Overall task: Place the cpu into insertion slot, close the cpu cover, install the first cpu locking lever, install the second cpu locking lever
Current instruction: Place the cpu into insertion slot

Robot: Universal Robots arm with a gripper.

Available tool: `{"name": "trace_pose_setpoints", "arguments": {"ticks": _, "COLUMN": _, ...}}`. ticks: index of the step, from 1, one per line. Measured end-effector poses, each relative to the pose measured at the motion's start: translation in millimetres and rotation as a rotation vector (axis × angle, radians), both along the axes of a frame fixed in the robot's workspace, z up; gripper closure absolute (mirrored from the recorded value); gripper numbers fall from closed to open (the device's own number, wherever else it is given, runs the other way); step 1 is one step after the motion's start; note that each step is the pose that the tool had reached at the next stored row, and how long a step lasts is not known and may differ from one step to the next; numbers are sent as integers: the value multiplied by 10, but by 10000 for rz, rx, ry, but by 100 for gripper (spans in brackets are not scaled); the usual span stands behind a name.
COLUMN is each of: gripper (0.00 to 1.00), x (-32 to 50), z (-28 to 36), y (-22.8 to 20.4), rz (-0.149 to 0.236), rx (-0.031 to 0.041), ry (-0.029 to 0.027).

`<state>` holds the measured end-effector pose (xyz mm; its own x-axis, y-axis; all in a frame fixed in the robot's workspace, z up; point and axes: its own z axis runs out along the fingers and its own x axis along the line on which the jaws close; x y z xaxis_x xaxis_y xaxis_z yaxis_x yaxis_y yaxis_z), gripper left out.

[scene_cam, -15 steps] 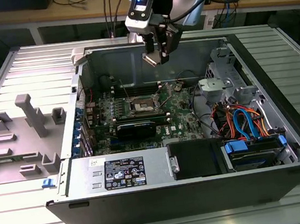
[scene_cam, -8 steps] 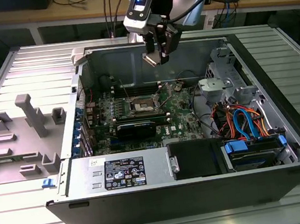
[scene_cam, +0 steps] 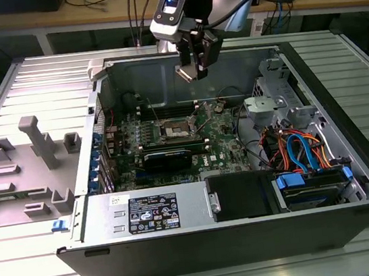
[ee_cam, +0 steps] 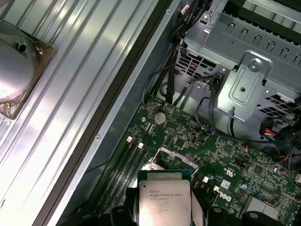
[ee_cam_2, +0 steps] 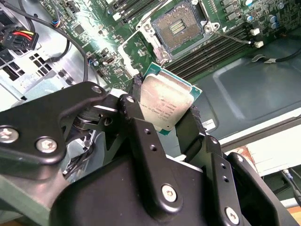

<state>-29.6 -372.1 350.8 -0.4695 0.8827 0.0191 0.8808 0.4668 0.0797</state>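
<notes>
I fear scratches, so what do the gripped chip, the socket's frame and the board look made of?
The chip: matte silver-grey metal lid, soft sheen, on a thin green base. The socket frame: bright bare metal, likely steel, glinting. The board: glossy green laminate, probably fibreglass, studded with solder points.

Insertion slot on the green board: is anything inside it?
Nothing sits inside the insertion slot: its bare dark contact field shows. The cpu hangs clear of it, clamped in the pincer. In the first wrist view the cpu hides most of the slot.
</notes>
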Motion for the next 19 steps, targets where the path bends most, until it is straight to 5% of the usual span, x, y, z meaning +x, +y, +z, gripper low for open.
{"name": "trace_pose_setpoints", "arguments": {"ticks": 15, "gripper": 46, "x": 0, "z": -12, "y": 0, "rz": -766, "rx": 3, "ry": 1}}
{"name": "trace_pose_setpoints", "arguments": {"ticks": 19, "gripper": 46, "x": -1, "z": -60, "y": 0, "rz": -852, "rx": 4, "ry": 0}}
